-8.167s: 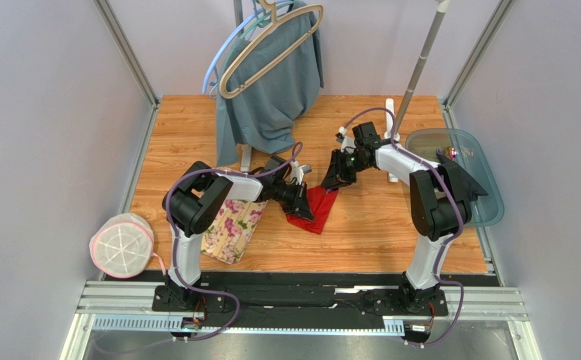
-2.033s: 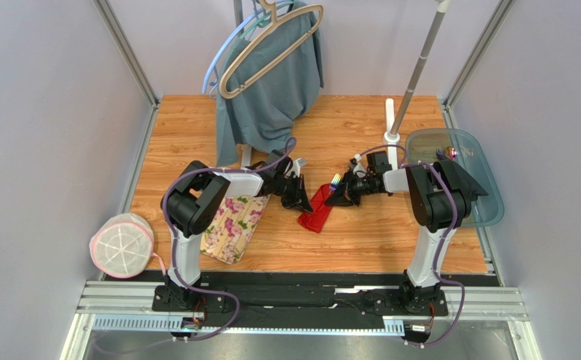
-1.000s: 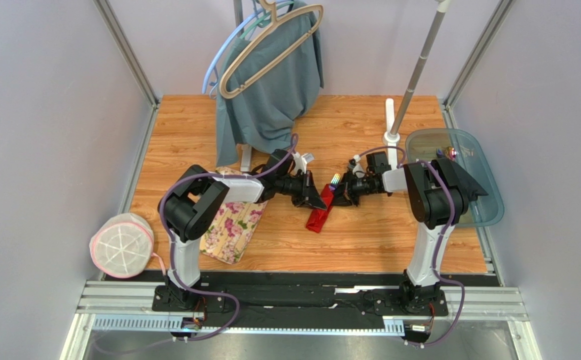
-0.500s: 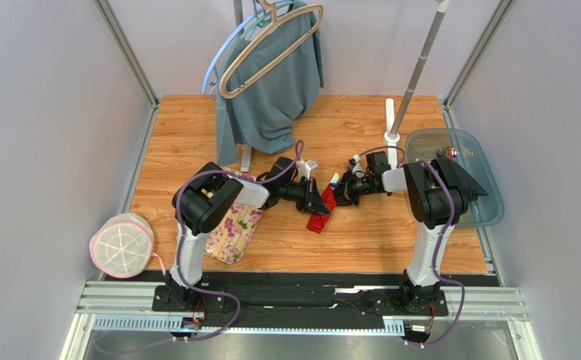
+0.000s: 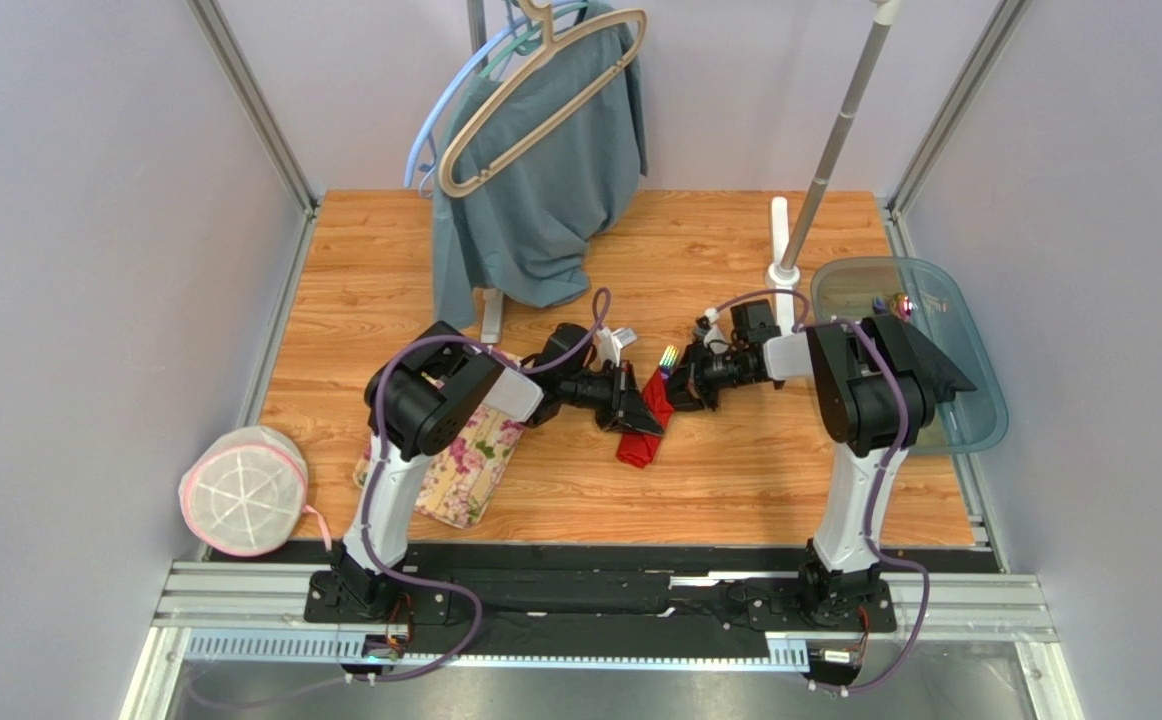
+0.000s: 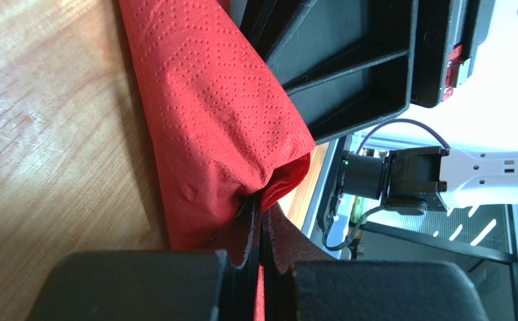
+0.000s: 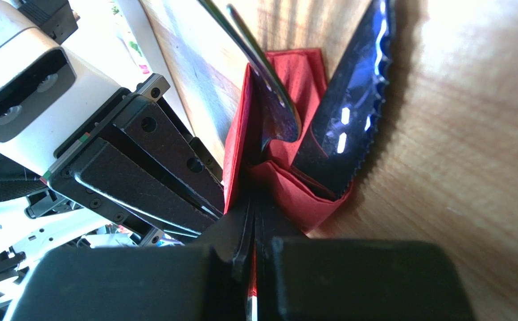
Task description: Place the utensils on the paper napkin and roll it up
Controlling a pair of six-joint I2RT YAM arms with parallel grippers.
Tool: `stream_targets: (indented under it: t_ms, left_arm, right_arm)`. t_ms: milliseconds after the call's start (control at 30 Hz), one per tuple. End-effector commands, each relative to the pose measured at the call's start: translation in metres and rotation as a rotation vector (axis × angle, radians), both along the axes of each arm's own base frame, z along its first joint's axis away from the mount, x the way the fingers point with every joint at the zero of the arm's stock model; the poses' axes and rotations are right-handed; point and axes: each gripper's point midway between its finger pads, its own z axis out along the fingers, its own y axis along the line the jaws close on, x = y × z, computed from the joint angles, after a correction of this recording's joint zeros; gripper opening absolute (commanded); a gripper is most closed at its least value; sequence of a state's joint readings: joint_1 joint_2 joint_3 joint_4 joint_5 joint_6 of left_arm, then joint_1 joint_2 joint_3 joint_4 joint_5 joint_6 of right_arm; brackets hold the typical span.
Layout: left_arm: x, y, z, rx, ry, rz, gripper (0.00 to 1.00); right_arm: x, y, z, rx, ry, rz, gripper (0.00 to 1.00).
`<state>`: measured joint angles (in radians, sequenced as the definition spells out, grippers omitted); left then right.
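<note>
The red paper napkin (image 5: 638, 444) lies folded into a narrow bundle on the wooden table, its upper end lifted between both grippers. The utensils' coloured tips (image 5: 668, 357) stick out of its far end. My left gripper (image 5: 641, 413) is shut on a napkin edge, seen pinched in the left wrist view (image 6: 260, 212), where the napkin (image 6: 208, 114) bulges ahead. My right gripper (image 5: 683, 393) is shut on the opposite napkin fold (image 7: 295, 194), as the right wrist view (image 7: 251, 212) shows. A dark serrated knife (image 7: 349, 120) and another utensil (image 7: 268, 87) lie inside the fold.
A cream floral mat (image 5: 467, 450) lies under the left arm. A grey-green garment (image 5: 542, 180) hangs behind an empty beige hanger (image 5: 542, 90) at the back. A tinted tray (image 5: 933, 360) sits at the right edge, a metal pole stand (image 5: 828, 150) beside it. A round pink-rimmed object (image 5: 245, 491) sits front left.
My left gripper has moved right with its napkin edge, closing up against the right gripper. The napkin has folded from a wider sheet into a narrow bundle over the utensils.
</note>
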<state>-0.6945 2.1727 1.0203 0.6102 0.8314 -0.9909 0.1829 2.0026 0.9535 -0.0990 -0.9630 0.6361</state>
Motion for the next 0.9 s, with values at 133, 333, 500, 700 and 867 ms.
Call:
stream_targets:
  t_ms: [133, 333, 500, 700, 867]
  left_arm:
    - [-0.008, 0.021, -0.055, 0.168, 0.065, 0.048, 0.0]
    - [-0.007, 0.022, -0.058, 0.189, 0.064, 0.042, 0.0]
    - [-0.006, 0.021, -0.057, 0.196, 0.05, 0.025, 0.0]
    - [-0.005, 0.017, -0.049, 0.185, 0.004, 0.0, 0.0]
    - [-0.005, 0.016, -0.048, 0.185, 0.004, -0.007, 0.0]
  right_arm:
    - [0.011, -0.028, -0.017, -0.218, -0.018, 0.002, 0.02]
    - [0.027, -0.046, 0.01, -0.266, -0.08, 0.016, 0.08]
    - [0.038, -0.049, 0.018, -0.27, -0.12, 0.007, 0.07]
    - [0.043, -0.044, 0.012, -0.242, -0.121, -0.009, 0.05]
    - [0.045, -0.039, 0.01, -0.217, -0.114, -0.024, 0.05]
